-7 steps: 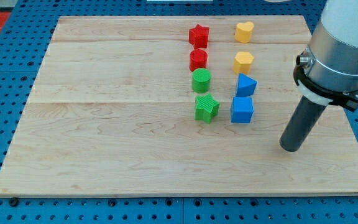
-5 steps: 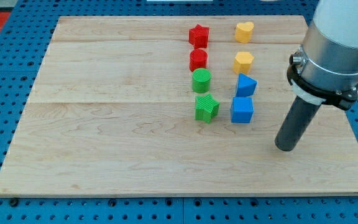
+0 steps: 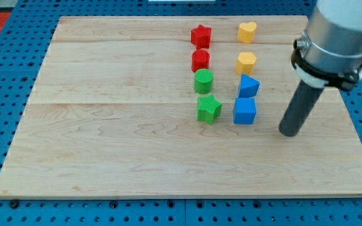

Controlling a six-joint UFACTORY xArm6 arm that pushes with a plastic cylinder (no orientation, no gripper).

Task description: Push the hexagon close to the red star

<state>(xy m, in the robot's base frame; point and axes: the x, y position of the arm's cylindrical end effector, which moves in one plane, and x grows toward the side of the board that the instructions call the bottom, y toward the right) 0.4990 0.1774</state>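
Observation:
The red star (image 3: 200, 36) lies near the view's top, left of a yellow heart (image 3: 247, 31). A yellow hexagon (image 3: 246, 62) lies below the heart, right of a second red block (image 3: 200, 60) whose shape I cannot make out. My tip (image 3: 289, 132) rests on the board at the view's right. It is to the right of the blue cube (image 3: 244, 111), well below and right of the yellow hexagon, and touches no block.
A green cylinder (image 3: 203, 81) and a green star (image 3: 208, 108) lie in the column under the red blocks. A blue triangular block (image 3: 248, 85) sits above the blue cube. The wooden board's right edge (image 3: 351, 113) is close to my tip.
My tip has moved slightly left and towards the view's top, from lower right of the blue cube to nearly level with it. No block has moved.

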